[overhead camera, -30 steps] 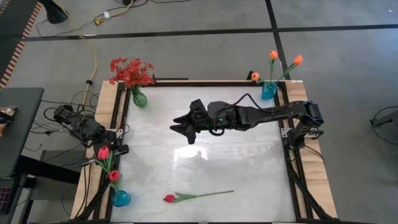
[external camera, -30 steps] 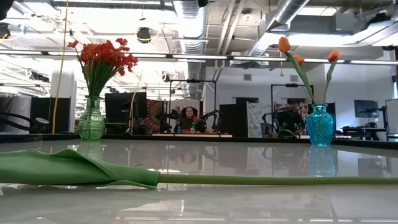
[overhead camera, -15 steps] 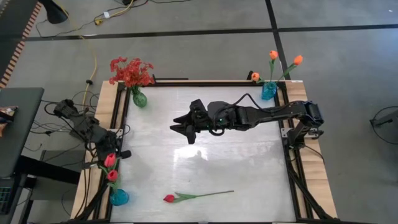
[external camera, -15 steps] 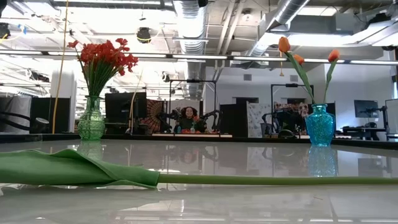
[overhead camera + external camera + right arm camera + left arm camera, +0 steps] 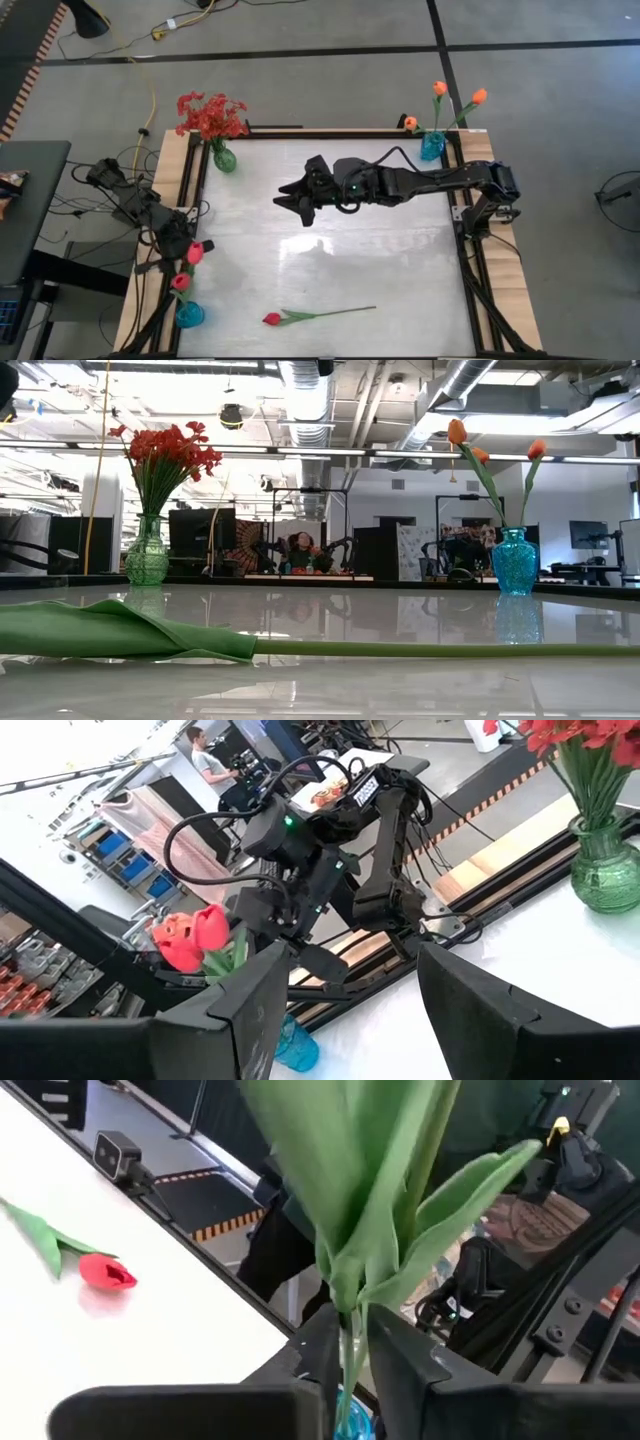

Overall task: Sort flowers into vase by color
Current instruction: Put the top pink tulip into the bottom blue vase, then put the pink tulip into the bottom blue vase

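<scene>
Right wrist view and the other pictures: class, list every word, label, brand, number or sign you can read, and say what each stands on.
No text can be read in any view.
A pale label on the left arm in the right wrist view is too blurred to read.
The monitors in the room behind the table show no legible writing.
The vases and flowers carry no print.
</scene>
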`<state>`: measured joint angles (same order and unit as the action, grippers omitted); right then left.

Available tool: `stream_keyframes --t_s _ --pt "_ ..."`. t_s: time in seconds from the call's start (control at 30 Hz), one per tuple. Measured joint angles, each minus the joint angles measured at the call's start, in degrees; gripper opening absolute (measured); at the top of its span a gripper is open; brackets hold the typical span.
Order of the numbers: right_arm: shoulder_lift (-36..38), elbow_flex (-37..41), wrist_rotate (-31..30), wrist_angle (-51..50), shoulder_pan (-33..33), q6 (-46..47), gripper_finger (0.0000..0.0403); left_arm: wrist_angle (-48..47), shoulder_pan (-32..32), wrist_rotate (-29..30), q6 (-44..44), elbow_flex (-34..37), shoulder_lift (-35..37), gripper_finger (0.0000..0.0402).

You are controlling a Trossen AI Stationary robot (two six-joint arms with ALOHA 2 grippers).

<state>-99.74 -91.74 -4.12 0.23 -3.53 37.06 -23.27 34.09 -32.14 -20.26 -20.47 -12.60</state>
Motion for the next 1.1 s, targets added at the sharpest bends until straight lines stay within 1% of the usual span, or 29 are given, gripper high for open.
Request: stream_keyframes --t_s 0.27,0.4,0.5,0.63,0.73,0.93,1.1 --pt "0.00 0.00 1.44 0.00 -0.02 0.00 0.0248 -0.39 -0.02 -0.42 -3.81 0.00 0.00 0.0094" --pt "0.00 0.00 1.44 0.00 -0.01 0.00 0.0248 -0.95 -0.02 -0.66 -6.33 0.00 0.00 0.0114" --pt "0.00 0.00 1.73 0.00 0.00 0.00 0.0248 -3.72 -0.02 -1.18 -8.21 0.00 0.00 0.0124" --pt "0.00 0.00 2.69 0.00 -0.02 0.00 0.0248 -7.32 -0.02 -2.07 -11.53 0.00 0.00 0.0128" --pt "0.00 0.00 2.75 0.00 -0.02 -0.02 0.0248 -7.80 -0.02 -2.44 -13.55 0.00 0.00 0.0128" --pt "0.00 0.00 3.56 0.00 -0.02 -0.50 0.0248 -7.72 -0.02 -8.69 -18.81 0.00 0.00 0.0128" --pt "0.00 0.00 6.05 -0.02 -0.15 -5.15 0.0248 -7.70 -0.02 -12.08 -26.41 0.00 0.00 0.0128"
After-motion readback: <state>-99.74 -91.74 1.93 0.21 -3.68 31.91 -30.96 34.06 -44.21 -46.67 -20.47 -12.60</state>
